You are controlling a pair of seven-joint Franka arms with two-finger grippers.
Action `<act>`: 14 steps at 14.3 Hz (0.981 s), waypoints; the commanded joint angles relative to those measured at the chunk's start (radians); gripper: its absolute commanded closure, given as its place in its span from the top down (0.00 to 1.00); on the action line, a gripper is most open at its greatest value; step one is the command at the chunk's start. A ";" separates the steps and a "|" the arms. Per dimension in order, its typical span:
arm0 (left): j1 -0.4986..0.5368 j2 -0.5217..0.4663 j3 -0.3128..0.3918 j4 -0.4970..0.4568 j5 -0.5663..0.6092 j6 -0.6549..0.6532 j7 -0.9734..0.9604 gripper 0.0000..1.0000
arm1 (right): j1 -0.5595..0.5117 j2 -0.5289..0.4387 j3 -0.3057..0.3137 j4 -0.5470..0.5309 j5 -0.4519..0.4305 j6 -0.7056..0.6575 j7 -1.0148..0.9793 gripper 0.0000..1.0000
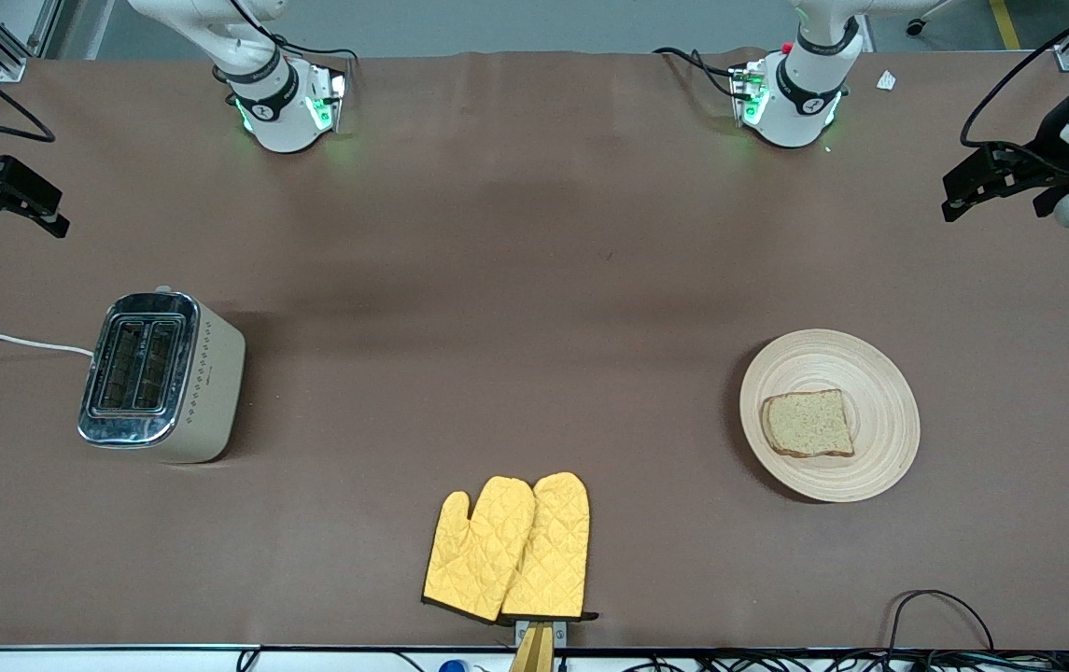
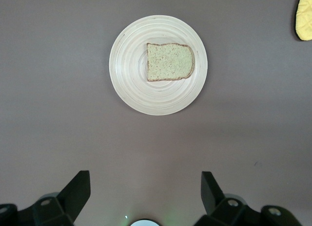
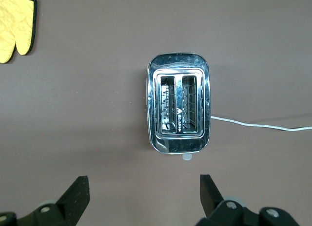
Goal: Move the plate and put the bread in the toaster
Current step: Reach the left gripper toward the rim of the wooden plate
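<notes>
So the toaster (image 1: 161, 377) sits toward the right arm's end of the table, both slots facing up, with its white cord (image 1: 11, 342) trailing off that end's table edge. Plenty of bare brown table (image 1: 497, 280) all around it. The wooden plate (image 1: 879, 373) is well apart from the toaster, toward the left arm's end, with open table on every side. The bread slice (image 1: 808, 424) lies flat on the plate, a bit off-center toward the toaster side.

The only other thing on the surface is a pair of yellow oven mitts (image 1: 508, 549), between toaster and plate but nearer the front camera than both, right at the table's edge. They're out of the straight line from plate to toaster.

The left gripper (image 2: 145, 187) hangs high over bare table close to the plate, fingers spread wide, nothing in them. The right gripper (image 3: 144, 189) hangs over bare table close to the toaster, also spread wide and holding nothing.
</notes>
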 commanded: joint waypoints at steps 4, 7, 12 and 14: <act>0.007 0.012 -0.003 0.023 -0.007 -0.019 0.013 1.00 | 0.000 -0.016 0.004 -0.006 -0.016 0.002 -0.007 1.00; 0.013 0.053 0.004 0.033 -0.010 -0.004 0.015 1.00 | 0.000 -0.016 0.004 -0.006 -0.016 0.002 -0.007 1.00; 0.048 0.191 0.009 0.030 -0.015 0.158 0.013 1.00 | 0.000 -0.016 0.004 -0.006 -0.016 0.002 -0.007 1.00; 0.068 0.251 0.007 0.029 -0.015 0.217 0.013 1.00 | 0.000 -0.016 0.004 -0.006 -0.016 0.002 -0.007 1.00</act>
